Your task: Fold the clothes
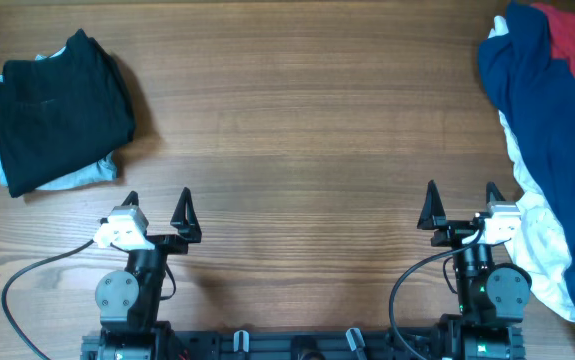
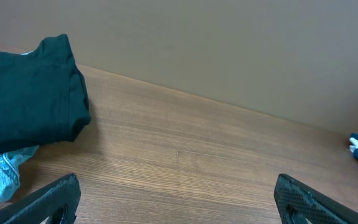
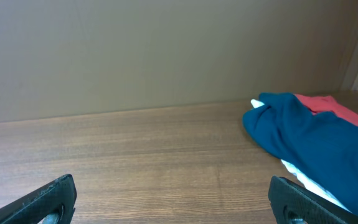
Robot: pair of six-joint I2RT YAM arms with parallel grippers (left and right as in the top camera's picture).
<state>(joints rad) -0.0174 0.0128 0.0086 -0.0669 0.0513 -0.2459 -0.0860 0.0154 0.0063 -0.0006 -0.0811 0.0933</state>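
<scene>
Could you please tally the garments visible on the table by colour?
Black garment: 1
Pale-blue garment: 1
Royal-blue garment: 1
Red garment: 1
White garment: 1
Total: 5

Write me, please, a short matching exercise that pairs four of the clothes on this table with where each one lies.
Things:
1. black shirt
2. blue shirt
3. pale-blue cloth
4. red cloth

Places:
A. sticking out from under the black shirt
B. far right corner of the table
C. top of the left pile
D. spread down the right side, over white cloth

Pairs: 1-C, 2-D, 3-A, 4-B.
</scene>
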